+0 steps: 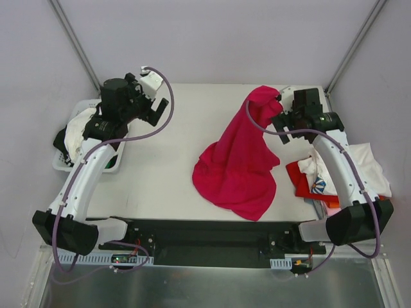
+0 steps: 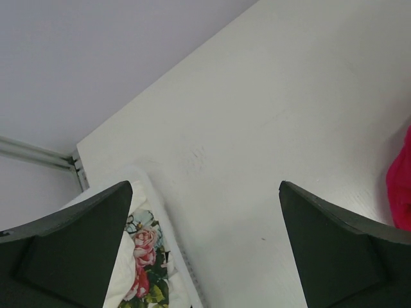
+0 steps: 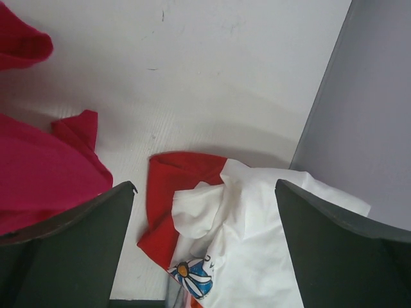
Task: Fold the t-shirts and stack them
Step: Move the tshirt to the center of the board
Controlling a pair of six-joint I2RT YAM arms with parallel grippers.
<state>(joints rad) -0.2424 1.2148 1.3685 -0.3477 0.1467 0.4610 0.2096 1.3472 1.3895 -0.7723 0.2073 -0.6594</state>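
Note:
The crimson-magenta t-shirt [image 1: 241,160] lies crumpled on the table's right half, and one end rises in a peak against the side of my right gripper [image 1: 282,115]. That gripper [image 3: 205,186] is open with nothing between its fingers; the crimson cloth [image 3: 45,173] lies to its left. Below it a white printed t-shirt [image 3: 276,244] lies over a red one [image 3: 167,186]. My left gripper [image 1: 151,109] hovers open and empty [image 2: 205,186] at the back left, over bare table beside the basket. The crimson cloth [image 2: 401,186] shows at the right edge of the left wrist view.
The white plastic basket [image 1: 64,163] at the left edge holds white and dark shirts; a floral print [image 2: 144,256] shows inside its rim [image 2: 173,237]. The pile at the right edge [image 1: 366,163] includes an orange layer [image 1: 327,200]. Grey walls close in the table.

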